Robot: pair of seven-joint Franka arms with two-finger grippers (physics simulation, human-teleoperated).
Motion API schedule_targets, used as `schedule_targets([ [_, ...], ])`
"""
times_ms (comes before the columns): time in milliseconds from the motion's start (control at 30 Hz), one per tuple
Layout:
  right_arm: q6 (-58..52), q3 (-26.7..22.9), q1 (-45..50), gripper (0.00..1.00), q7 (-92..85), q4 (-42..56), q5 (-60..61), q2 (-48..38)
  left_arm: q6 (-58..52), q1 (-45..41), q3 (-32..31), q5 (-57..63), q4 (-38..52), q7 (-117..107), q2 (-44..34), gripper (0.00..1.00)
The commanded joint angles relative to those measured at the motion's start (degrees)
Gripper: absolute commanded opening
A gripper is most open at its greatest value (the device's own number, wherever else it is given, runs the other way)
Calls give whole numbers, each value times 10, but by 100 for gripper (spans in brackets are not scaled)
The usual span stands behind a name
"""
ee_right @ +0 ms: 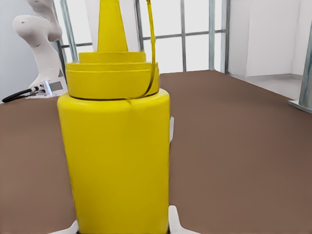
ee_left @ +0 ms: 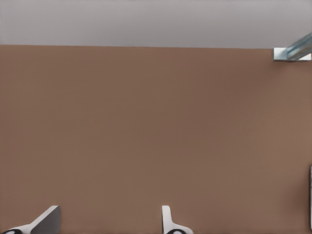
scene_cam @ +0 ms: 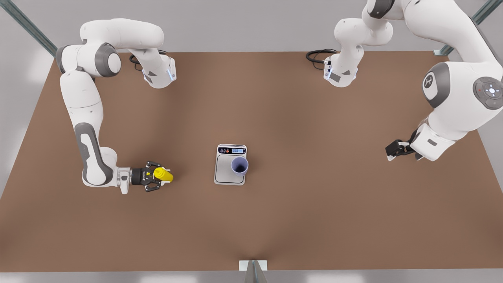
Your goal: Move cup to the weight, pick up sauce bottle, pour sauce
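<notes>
One smooth tapered lavender cup (scene_cam: 239, 166) stands upright on the flat steel weight (scene_cam: 230, 164) at mid-table. One glossy yellow sauce bottle (scene_cam: 162, 175) is clamped in the right gripper (scene_cam: 154, 181) jaws at the front view's left. Left gripper (scene_cam: 394, 150) hovers apart, jaws spread, empty. Matte brown table (scene_cam: 314, 212); grey walls.

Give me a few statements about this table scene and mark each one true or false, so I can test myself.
1. The cup stands on the weight. True.
2. The sauce bottle lies untouched beside the weight. False: the right claw is shut on it, at the front view's left, away from the weight.
3. The left claw holds nothing. True: it is open and waits at the front view's right.
4. The sauce bottle is red. False: it is yellow.
5. The cup lies tipped over. False: it stands upright.
</notes>
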Motion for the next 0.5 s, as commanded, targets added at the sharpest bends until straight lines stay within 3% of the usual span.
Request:
schedule_targets([
  [0,1,0,0,73,0,0,0,0,0,0,0,0,1,-1,0,100],
  [200,0,0,0,76,0,0,0,0,1,-1,0,0,1,0,0,100],
  [233,0,0,0,81,0,0,0,0,1,-1,0,0,1,0,0,100],
  [267,-1,0,-1,100,0,0,0,0,1,-1,0,1,1,0,0,100],
  [467,-4,0,-5,100,4,-7,-2,-1,0,-2,0,0,1,0,0,100],
])
